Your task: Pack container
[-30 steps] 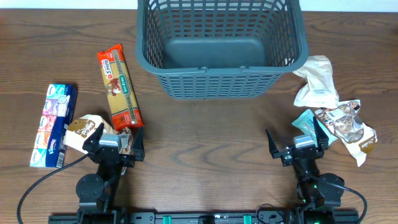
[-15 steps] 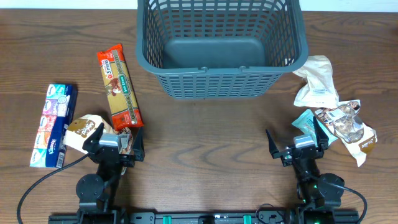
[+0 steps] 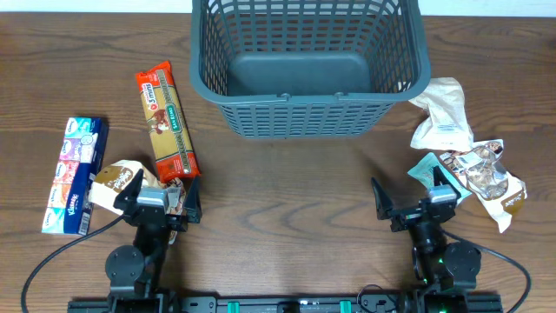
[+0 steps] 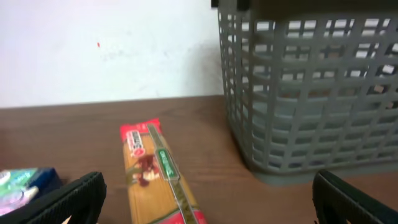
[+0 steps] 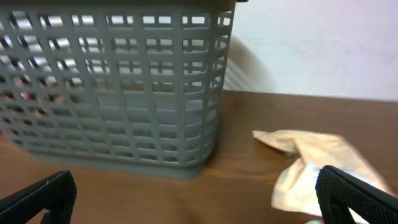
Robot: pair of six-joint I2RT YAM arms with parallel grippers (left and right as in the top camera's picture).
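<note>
Grey lattice container [image 3: 295, 117] sits at twelve o'clock on the wooden counter [image 3: 295, 183] (its solid base showing). Left jaws stand wide apart at seven o'clock, near the pasta packet [image 3: 167, 122]. Right jaws, likewise apart, are at five o'clock beside a crumpled pale packet [image 3: 443, 117].

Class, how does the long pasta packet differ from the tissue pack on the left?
The pasta packet is red and tan, longer; the tissue pack is blue and white, shorter. The pasta packet lies nearer the basket; the tissue pack sits further left. Both lie flat outside it.
</note>
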